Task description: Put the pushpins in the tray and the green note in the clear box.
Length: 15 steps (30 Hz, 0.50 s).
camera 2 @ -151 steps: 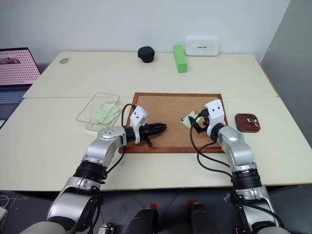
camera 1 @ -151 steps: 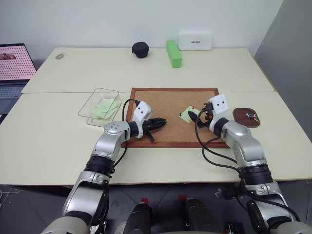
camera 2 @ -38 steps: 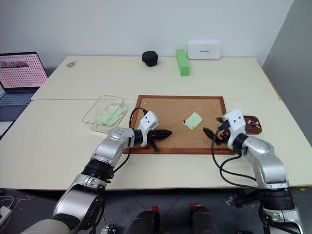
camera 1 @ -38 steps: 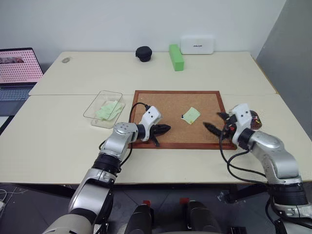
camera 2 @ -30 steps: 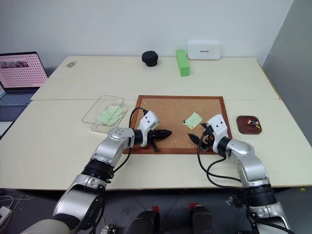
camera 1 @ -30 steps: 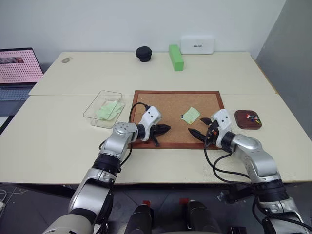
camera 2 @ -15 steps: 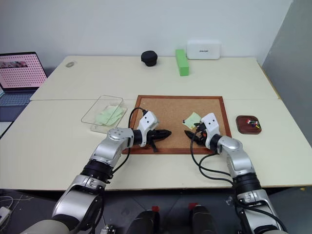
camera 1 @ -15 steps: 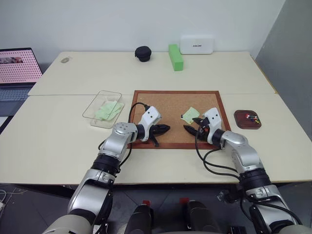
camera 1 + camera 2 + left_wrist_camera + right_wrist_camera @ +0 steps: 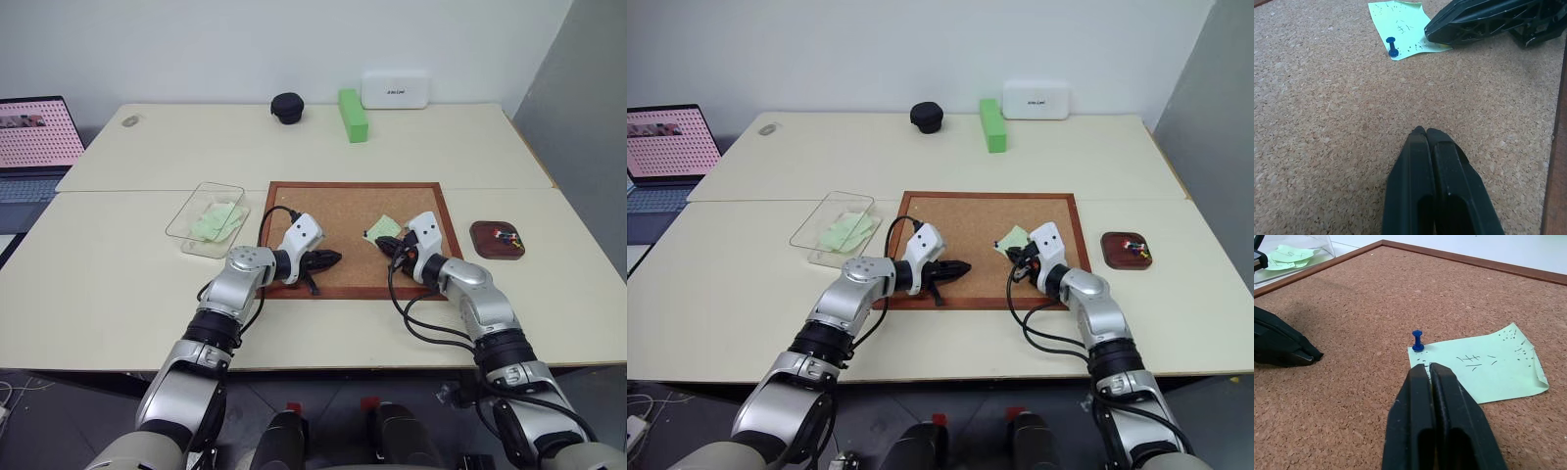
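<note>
**A:** What's laid out, biggest thing first?

**B:** The table [image 9: 127,284] carries everything. In the middle of it lies the corkboard [image 9: 333,211] with its reddish wooden frame, and I'll place the rest from that. Just off the corkboard's left edge sits the clear box [image 9: 191,211], with pale green slips lying inside it. Off the corkboard's right edge, a little apart from the frame, is the small brown tray [image 9: 497,239], with a few coloured pushpins [image 9: 506,234] in it. Well beyond the corkboard's far edge stand a bright green block [image 9: 351,114], a black round case [image 9: 287,106] and a white box [image 9: 394,89] by the wall.

**A:** And the green note?

**B:** The green note [image 9: 1484,367] lies flat on the corkboard, in its right half, with some handwriting on it. A blue pin [image 9: 1418,340] stands in one corner of it, fixing it to the cork.

**A:** Where are your grippers?

**B:** Both are over the corkboard. My left gripper [image 9: 1425,133] hangs low near the corkboard's near-left part, its two black fingers pressed together with nothing between them. My right gripper [image 9: 1428,368] is at the note, fingertips at the note's edge just beside the blue pin. Those fingers are together as well; I can't tell if they pinch the paper's edge or just rest on it. The pin itself is free of them.
</note>
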### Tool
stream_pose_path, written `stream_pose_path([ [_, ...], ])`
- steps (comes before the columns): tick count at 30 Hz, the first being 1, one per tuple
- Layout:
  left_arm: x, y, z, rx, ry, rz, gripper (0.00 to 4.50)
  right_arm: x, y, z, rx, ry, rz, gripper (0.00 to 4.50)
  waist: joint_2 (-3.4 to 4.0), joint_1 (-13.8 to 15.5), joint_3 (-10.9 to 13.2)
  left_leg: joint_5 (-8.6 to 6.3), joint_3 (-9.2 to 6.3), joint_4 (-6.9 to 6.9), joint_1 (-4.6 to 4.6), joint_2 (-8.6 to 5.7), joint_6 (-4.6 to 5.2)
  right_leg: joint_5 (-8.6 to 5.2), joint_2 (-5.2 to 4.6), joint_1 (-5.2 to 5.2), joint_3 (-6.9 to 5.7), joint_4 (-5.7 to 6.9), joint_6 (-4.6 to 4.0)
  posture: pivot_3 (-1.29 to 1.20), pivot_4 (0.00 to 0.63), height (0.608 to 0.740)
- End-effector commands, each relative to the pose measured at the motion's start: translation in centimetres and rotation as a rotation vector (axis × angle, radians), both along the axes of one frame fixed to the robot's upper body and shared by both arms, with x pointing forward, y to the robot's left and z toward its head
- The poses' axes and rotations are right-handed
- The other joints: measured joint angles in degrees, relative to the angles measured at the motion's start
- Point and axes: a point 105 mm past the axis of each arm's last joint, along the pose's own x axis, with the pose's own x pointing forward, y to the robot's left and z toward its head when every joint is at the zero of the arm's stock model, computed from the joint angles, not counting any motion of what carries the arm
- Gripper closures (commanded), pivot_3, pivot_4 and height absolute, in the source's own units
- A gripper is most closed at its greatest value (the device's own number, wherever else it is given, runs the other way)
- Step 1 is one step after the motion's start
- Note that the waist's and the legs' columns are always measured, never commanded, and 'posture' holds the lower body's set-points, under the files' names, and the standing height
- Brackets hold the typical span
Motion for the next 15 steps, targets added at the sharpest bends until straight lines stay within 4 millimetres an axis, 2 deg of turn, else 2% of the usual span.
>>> stream_pose_path([
  [1,-1.9,-0.1,-4.5,0.088,0.159,-0.024,4.5,0.4,-0.2,1.9,0.016,-0.059,0.003,4.49,0.0,0.0,0.0,0.0,0.0,0.0,0.0,0.0,0.0,0.0,0.0,0.0,0.0,0.0,0.0,0.0,0.15,0.74],
  [9,-2.0,0.2,-4.8,0.094,0.168,-0.021,4.5,-1.0,0.5,5.6,0.168,-0.108,0.061,4.49,0.01,0.08,0.01,0.0,-0.02,-0.01,-0.04,-0.01,0.0,0.0,-0.01,-0.02,0.0,-0.01,0.0,0.0,0.15,0.74],
  [15,-2.2,0.2,-4.9,0.101,0.185,-0.034,4.5,-1.5,0.4,6.8,0.163,-0.147,0.053,4.49,-0.01,0.05,-0.01,0.0,-0.02,0.0,-0.01,0.0,0.0,0.0,0.0,0.0,-0.01,-0.01,0.0,0.0,0.15,0.74],
])
